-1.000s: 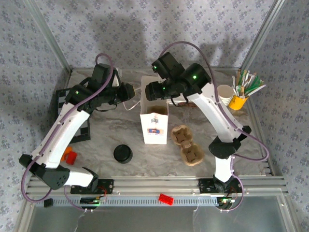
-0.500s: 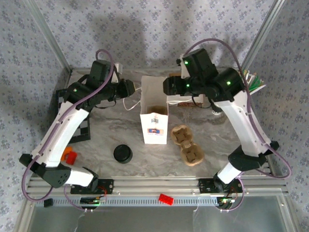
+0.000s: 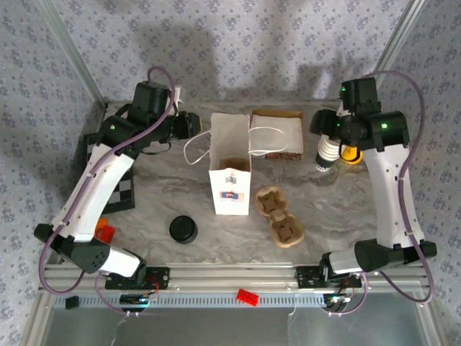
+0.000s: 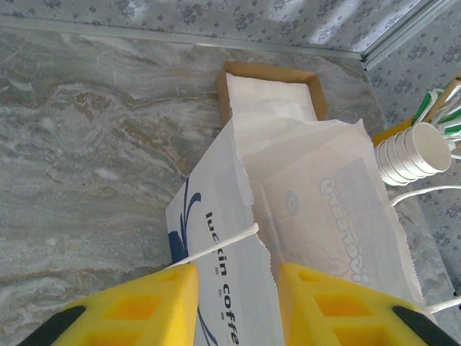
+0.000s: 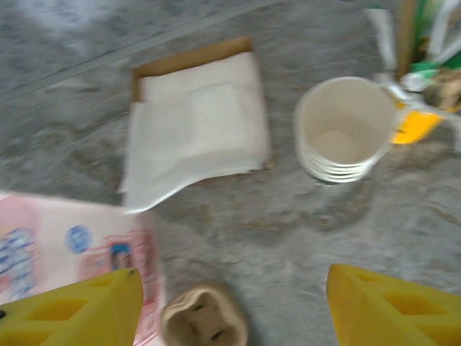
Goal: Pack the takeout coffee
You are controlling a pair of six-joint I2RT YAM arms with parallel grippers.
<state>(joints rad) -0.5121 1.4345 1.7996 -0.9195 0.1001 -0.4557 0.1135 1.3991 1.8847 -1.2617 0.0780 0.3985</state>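
Two white robot arms, left arm point(image 3: 90, 194) and right arm point(image 3: 392, 187), on a grey marbled tabletop point(image 3: 331, 209); notes run from the bottom of the overhead view upward. Small red block point(image 3: 247, 296) on the metal rail point(image 3: 216, 277), bottom centre. Small orange block point(image 3: 105, 232) at lower left, beside the left arm. Low black round piece point(image 3: 183, 229) left of centre, alone on the marble. Loose lid or capped cup, cannot tell from above, so the takeout coffee's place cannot be fixed. Brown two-well cardboard cup carrier point(image 3: 279, 216) right of centre, both wells empty, just beside the bag's lower right corner. Tall white paper bag point(image 3: 230, 189) upright at centre, mouth open; a brown patch down inside, too small to identify. Black-and-white checkered mat point(image 3: 124, 193) at the left edge. Left gripper point(image 4: 236, 280) at the bag's upper left: yellow fingers point(image 4: 137, 306) parted by a narrow gap, the bag's white cord handle point(image 4: 216, 249) beyond the fingertips; contact with the cord cannot be told. Right gripper point(image 5: 232, 272) at upper right, fingers point(image 5: 392, 306) spread wide, gripping nothing. Beyond the bag, a shallow brown cardboard tray point(image 4: 268, 70) of white paper napkins point(image 4: 274, 97). Right of it, a stack of white paper cups point(image 5: 344, 130) just beside a yellow holder point(image 3: 351, 153) of green-and-white sticks point(image 5: 395, 36).
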